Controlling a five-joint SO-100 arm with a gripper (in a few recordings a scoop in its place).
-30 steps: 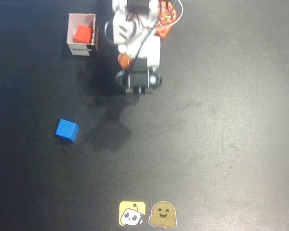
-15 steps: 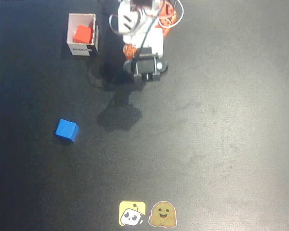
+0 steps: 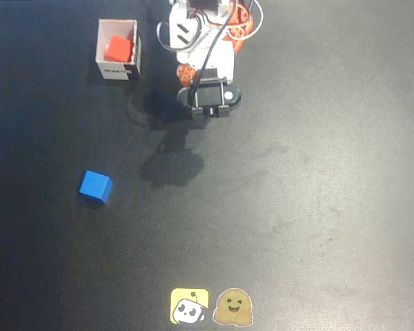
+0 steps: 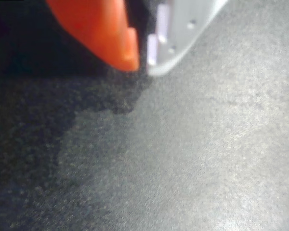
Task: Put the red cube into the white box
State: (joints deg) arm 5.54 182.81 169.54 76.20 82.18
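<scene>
The red cube (image 3: 118,49) lies inside the white box (image 3: 102,41) at the top left of the overhead view; the box's dark label faces the bottom of the picture. My arm (image 3: 203,58) is folded at the top centre, to the right of the box and apart from it. In the wrist view my gripper (image 4: 143,65) hangs over bare black mat, its orange finger (image 4: 101,29) and white finger (image 4: 183,29) closed tip to tip with nothing between them.
A blue cube (image 3: 96,187) sits on the black mat (image 3: 310,179) at the left, well below the box. Two stickers (image 3: 211,307) lie at the mat's bottom edge.
The arm's wrist has shifted slightly right, away from the box, and pulled back toward its base. The red cube stays in the box and the blue cube has not moved.
</scene>
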